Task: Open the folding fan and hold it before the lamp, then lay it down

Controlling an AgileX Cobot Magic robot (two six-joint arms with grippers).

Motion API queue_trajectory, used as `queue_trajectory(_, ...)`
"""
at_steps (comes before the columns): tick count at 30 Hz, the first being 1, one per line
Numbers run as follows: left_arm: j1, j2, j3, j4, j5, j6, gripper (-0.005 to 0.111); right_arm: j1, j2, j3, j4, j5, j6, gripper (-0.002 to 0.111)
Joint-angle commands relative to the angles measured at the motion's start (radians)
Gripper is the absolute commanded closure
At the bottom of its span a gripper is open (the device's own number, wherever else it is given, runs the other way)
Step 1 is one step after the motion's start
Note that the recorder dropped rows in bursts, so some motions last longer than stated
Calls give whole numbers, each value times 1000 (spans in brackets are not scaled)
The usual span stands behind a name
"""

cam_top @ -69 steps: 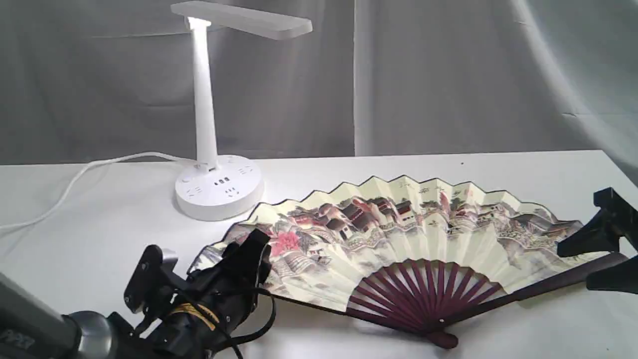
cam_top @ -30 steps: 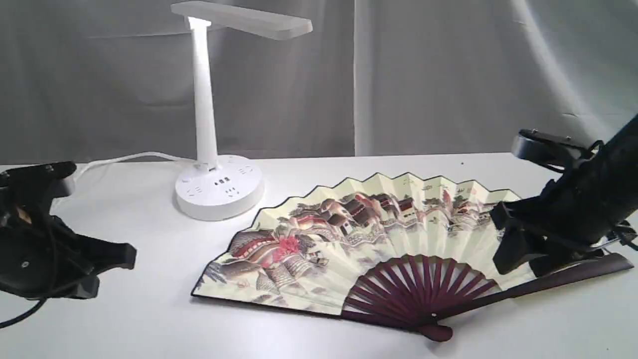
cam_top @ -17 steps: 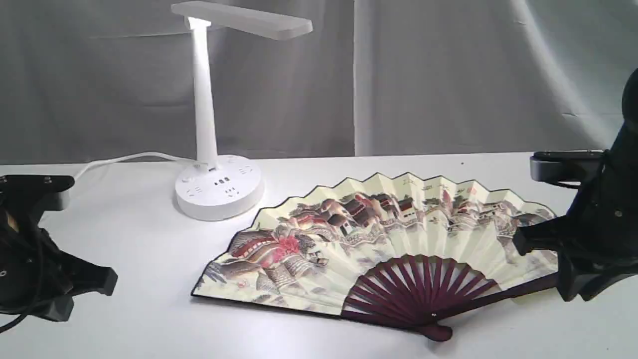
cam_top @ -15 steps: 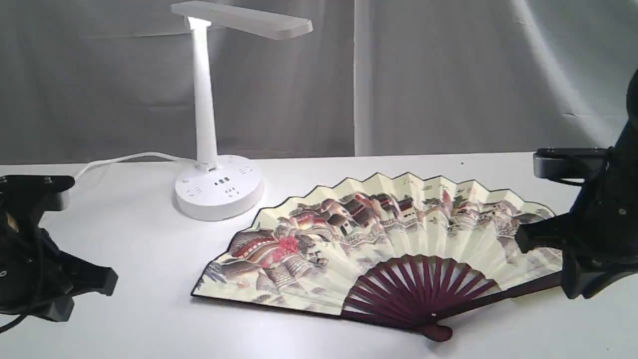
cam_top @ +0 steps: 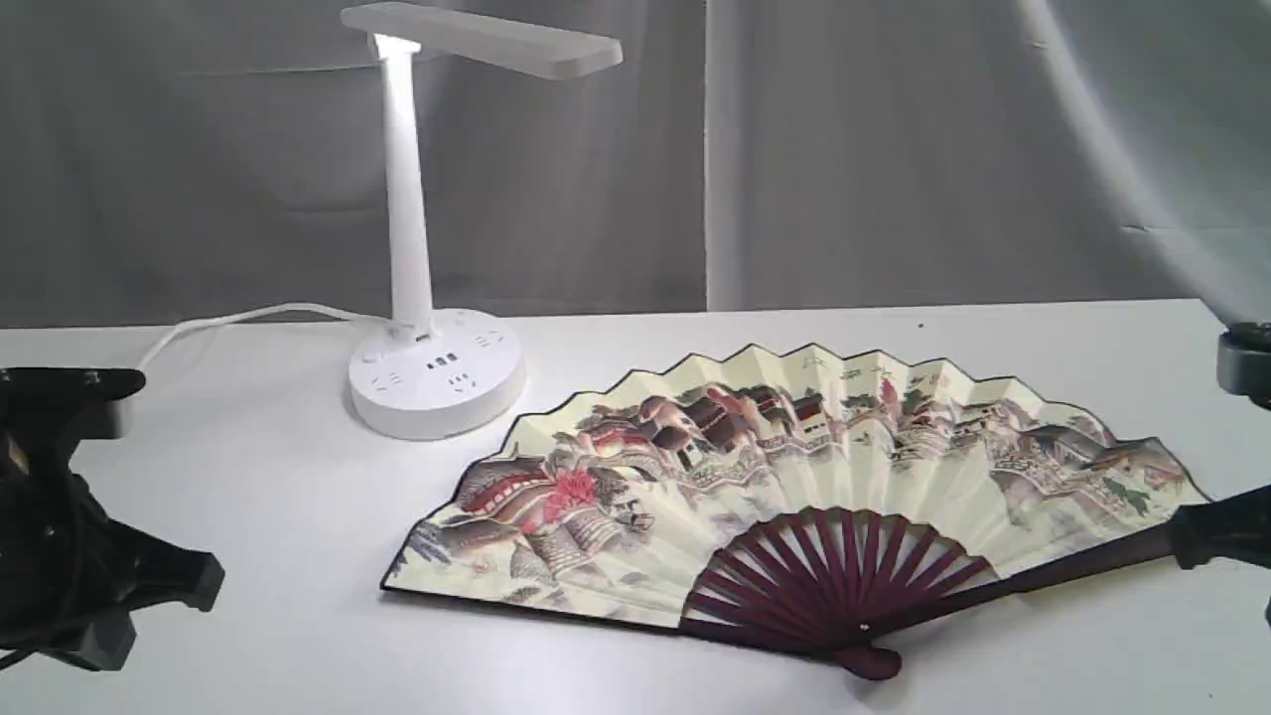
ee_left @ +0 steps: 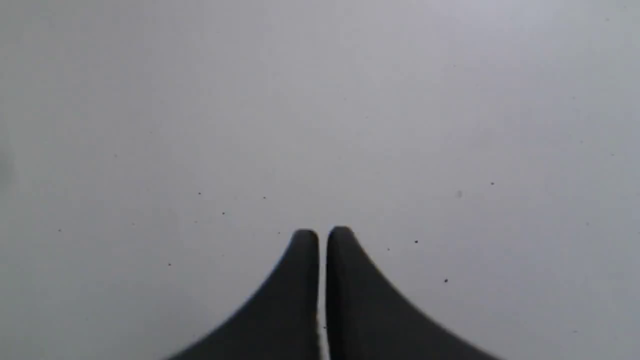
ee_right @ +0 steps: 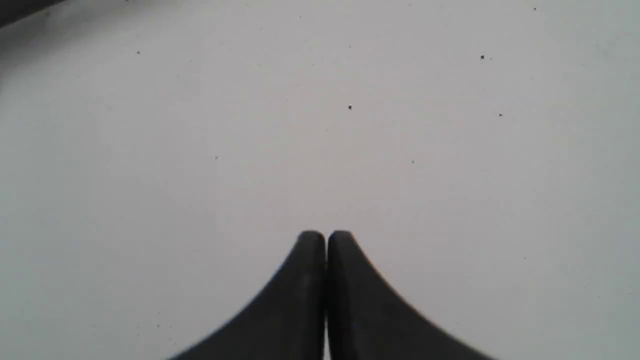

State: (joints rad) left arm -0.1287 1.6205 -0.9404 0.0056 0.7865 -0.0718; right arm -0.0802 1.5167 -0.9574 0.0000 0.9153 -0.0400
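Observation:
The folding fan (cam_top: 794, 467) lies fully spread and flat on the white table (cam_top: 258, 467), painted side up, with its maroon ribs and pivot toward the front. Behind its left end stands the lamp (cam_top: 407, 199), its flat head overhead and its round base on the table. My left gripper (cam_top: 169, 596) sits low at the far left, well apart from the fan. In the left wrist view the left gripper (ee_left: 322, 233) is shut over bare table. My right gripper (cam_top: 1221, 531) is at the right edge, just past the tip of the fan's right guard. The right gripper (ee_right: 326, 234) is shut and empty.
The lamp's white cord (cam_top: 228, 320) runs left from the base along the back of the table. A grey curtain (cam_top: 844, 149) hangs behind the table. A dark strip (ee_right: 20, 7) crosses one corner of the right wrist view.
My right gripper has pulled away to the right off the fan, uncovering its right end. The left gripper has left the fan's left edge and settled at the far left. The fan lies still.

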Motion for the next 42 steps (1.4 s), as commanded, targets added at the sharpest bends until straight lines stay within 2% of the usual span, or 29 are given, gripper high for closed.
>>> queue_trajectory(1, 3, -9, -7, -6, 3, -4, 107, -2, -43, 23, -47, -7, -5, 108)
queue_trajectory(20, 3, -79, -7, 29, 40, 10, 107, 1, -183, 64, -68, -77, -8, 108)
queue_trajectory(25, 110, -79, -7, -63, 51, 83, 107, 1, -183, 64, -68, -79, -8, 108)
queue_trajectory(27, 130, -83, -7, -73, 59, 115, 107, 1, -183, 64, -65, -89, -8, 108)
queue_trajectory(35, 130, -97, -7, -55, 66, 105, 107, 1, -183, 64, -65, -96, -8, 108)
queue_trajectory(42, 130, -190, -7, -48, 66, 111, 107, 1, -186, 64, -52, -86, -8, 108)
